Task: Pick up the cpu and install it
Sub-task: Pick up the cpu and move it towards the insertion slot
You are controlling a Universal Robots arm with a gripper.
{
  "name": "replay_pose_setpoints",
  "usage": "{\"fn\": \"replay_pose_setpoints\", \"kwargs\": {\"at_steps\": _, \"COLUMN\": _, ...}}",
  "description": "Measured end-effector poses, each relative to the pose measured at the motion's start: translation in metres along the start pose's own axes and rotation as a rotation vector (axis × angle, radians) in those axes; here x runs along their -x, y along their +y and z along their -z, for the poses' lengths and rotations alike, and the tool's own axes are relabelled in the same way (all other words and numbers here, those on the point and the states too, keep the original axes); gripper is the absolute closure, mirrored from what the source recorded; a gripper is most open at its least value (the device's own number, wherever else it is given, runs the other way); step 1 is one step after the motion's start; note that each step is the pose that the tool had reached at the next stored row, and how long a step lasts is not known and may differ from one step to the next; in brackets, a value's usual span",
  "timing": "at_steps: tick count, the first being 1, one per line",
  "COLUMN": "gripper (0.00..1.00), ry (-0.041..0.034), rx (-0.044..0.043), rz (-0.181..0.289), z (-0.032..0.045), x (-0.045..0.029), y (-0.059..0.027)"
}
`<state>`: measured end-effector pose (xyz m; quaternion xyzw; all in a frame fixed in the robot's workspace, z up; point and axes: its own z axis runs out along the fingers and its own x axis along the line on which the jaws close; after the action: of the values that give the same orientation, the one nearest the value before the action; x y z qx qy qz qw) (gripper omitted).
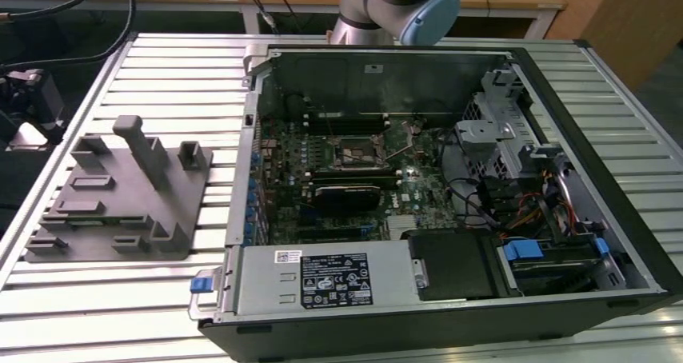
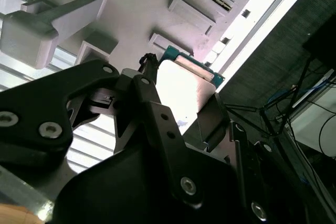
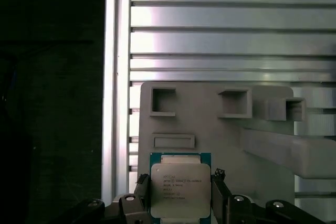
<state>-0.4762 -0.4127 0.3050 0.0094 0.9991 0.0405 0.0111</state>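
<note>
**A:** What are the jaws doing?

**B:** They are clamping the cpu (image 3: 181, 192). In the first wrist view the gripper (image 3: 179, 182) is pressing one black finger against each of two opposite edges of the chip, and the gap is only as wide as the chip itself.

**A:** How is the chip sitting between them?

**B:** It is lying flat, with its silvery printed top facing the camera. Its green rim is poking out past the fingertips (image 3: 217, 188).

**A:** And what is lying beyond the jaws?

**B:** The grey tray (image 3: 210, 129) is showing past the chip and apart from it, with a flat slot closest to the fingertips. One long post is jutting off to one side. The slatted metal table (image 3: 231, 35) is stretching out beyond the tray.

**A:** How is the arm posing?

**B:** The gripper is pointing towards the tray. In the exterior view the arm (image 1: 401, 7) is rising behind the far wall of the open computer case (image 1: 597, 139). Its blue-capped joint is hanging over that wall, well away from the motherboard socket (image 1: 356, 153) inside.
</note>
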Motion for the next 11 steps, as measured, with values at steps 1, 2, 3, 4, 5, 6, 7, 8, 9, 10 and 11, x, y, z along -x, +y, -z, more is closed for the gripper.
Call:
{"fn": "replay_pose_setpoints", "kwargs": {"at_steps": 1, "gripper": 0.45, "ry": 0.0001, "rx": -0.0001, "rz": 0.0, "z": 0.0016, "x": 0.0, "y": 0.0003}}
{"fn": "replay_pose_setpoints", "kwargs": {"at_steps": 2, "gripper": 0.45, "ry": -0.0001, "rx": 0.0, "rz": 0.0, "z": 0.0058, "x": 0.0001, "y": 0.0011}}
{"fn": "replay_pose_setpoints", "kwargs": {"at_steps": 3, "gripper": 0.45, "ry": -0.0002, "rx": 0.0, "rz": 0.0, "z": 0.0075, "x": 0.0002, "y": 0.0014}}
{"fn": "replay_pose_setpoints", "kwargs": {"at_steps": 4, "gripper": 0.45, "ry": -0.0003, "rx": 0.0, "rz": 0.0, "z": 0.0093, "x": 0.0002, "y": 0.0016}}
{"fn": "replay_pose_setpoints", "kwargs": {"at_steps": 5, "gripper": 0.45, "ry": -0.0003, "rx": 0.0, "rz": 0.0, "z": 0.0108, "x": 0.0002, "y": 0.0019}}
{"fn": "replay_pose_setpoints", "kwargs": {"at_steps": 6, "gripper": 0.45, "ry": -0.0003, "rx": 0.0, "rz": 0.0, "z": 0.0126, "x": 0.0003, "y": 0.0021}}
{"fn": "replay_pose_setpoints", "kwargs": {"at_steps": 7, "gripper": 0.45, "ry": -0.0004, "rx": 0.0, "rz": 0.0, "z": 0.0142, "x": 0.0003, "y": 0.0024}}
{"fn": "replay_pose_setpoints", "kwargs": {"at_steps": 8, "gripper": 0.45, "ry": -0.0005, "rx": 0.0, "rz": 0.0, "z": 0.0159, "x": 0.0003, "y": 0.0026}}
{"fn": "replay_pose_setpoints", "kwargs": {"at_steps": 9, "gripper": 0.45, "ry": -0.0005, "rx": 0.0, "rz": 0.0, "z": 0.0175, "x": 0.0004, "y": 0.0028}}
{"fn": "replay_pose_setpoints", "kwargs": {"at_steps": 10, "gripper": 0.45, "ry": -0.0005, "rx": 0.0, "rz": 0.0, "z": 0.0191, "x": 0.0004, "y": 0.0031}}
{"fn": "replay_pose_setpoints", "kwargs": {"at_steps": 11, "gripper": 0.45, "ry": -0.0006, "rx": 0.0, "rz": 0.0, "z": 0.0207, "x": 0.0004, "y": 0.0033}}
